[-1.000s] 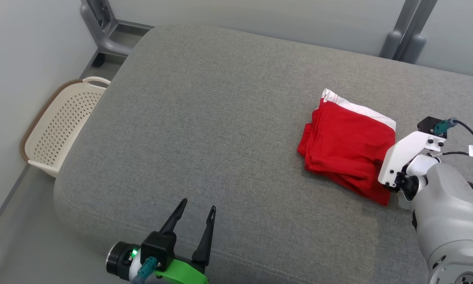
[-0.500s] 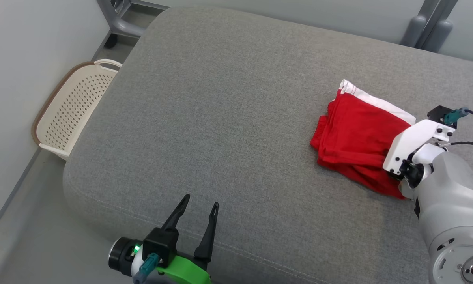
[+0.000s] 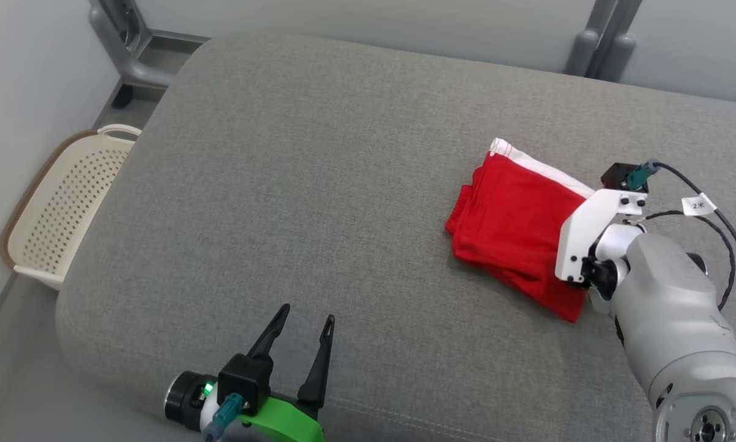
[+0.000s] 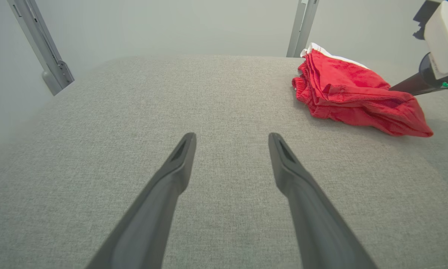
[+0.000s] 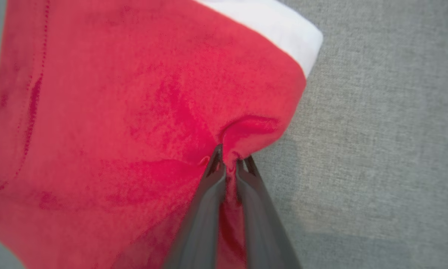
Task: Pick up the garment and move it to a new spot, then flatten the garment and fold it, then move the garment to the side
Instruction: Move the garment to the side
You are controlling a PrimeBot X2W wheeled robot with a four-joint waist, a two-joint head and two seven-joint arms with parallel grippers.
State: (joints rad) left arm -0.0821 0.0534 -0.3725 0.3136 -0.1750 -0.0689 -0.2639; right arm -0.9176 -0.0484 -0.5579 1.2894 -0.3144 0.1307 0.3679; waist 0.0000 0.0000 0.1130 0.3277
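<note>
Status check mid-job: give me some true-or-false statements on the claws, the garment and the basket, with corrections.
The right claw is shut on the red garment. True.
The left claw grips the garment too. False: it is open over the bare grey cushion, apart from the garment.
The garment lies in the basket. False: it is on the cushion; the basket stands on the floor beside the cushion.
A white band runs along one edge of the garment. True.

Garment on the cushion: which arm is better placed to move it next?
Right. The right gripper is shut on a pinch of the red garment at its edge. The left gripper is open, holds nothing, and sits apart from it over bare grey cushion.
</note>
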